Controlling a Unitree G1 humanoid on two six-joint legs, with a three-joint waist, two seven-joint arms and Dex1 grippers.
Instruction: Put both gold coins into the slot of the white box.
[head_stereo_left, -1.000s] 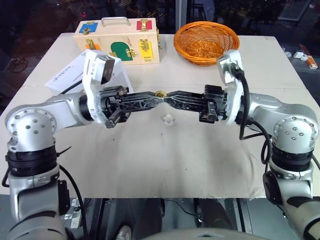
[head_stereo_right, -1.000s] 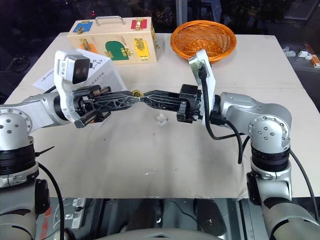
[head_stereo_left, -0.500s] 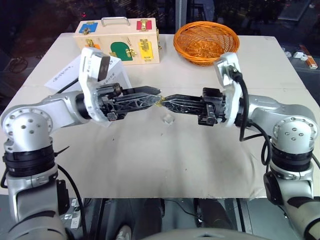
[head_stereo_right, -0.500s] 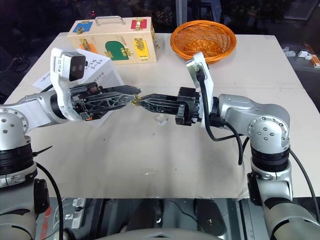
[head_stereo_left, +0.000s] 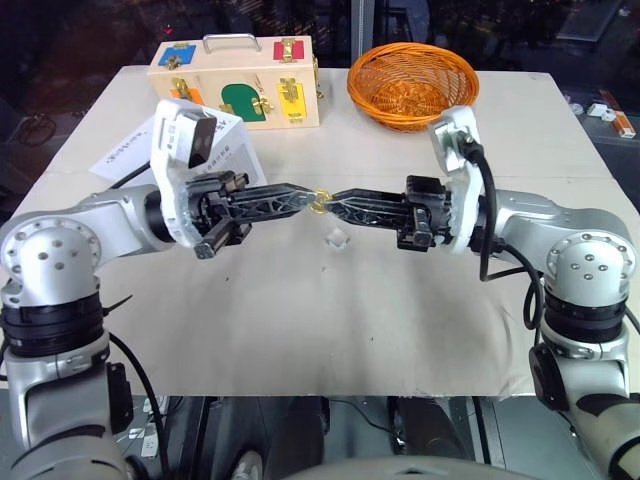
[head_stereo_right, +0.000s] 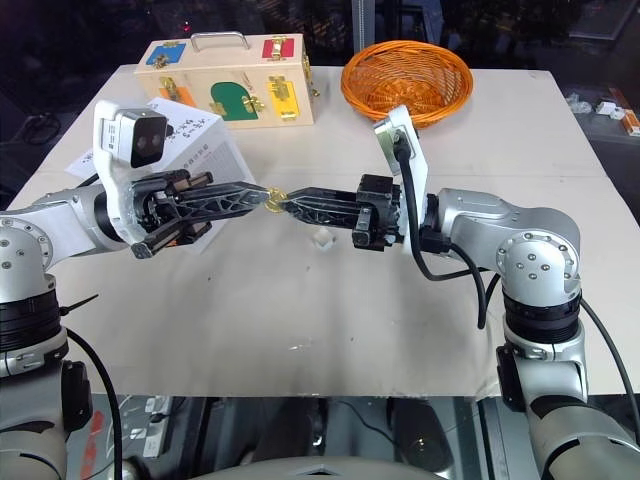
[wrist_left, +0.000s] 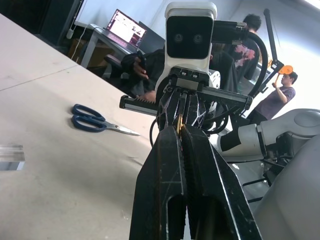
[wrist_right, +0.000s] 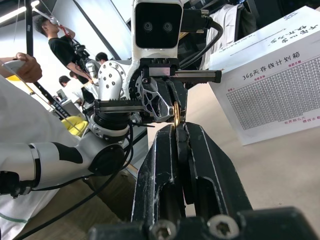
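The left gripper (head_stereo_left: 311, 193) and right gripper (head_stereo_left: 331, 202) meet tip to tip above the table (head_stereo_left: 300, 310), both clenched on 1 gold coin (head_stereo_left: 319, 200). The white box (head_stereo_right: 190, 140) sits behind the left arm.

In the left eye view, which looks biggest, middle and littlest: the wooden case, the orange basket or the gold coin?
1. Wooden case, though it's only a bit bigger than the basket.
2. Orange basket.
3. Gold coin, tiny, pinched between both grippers' tips.
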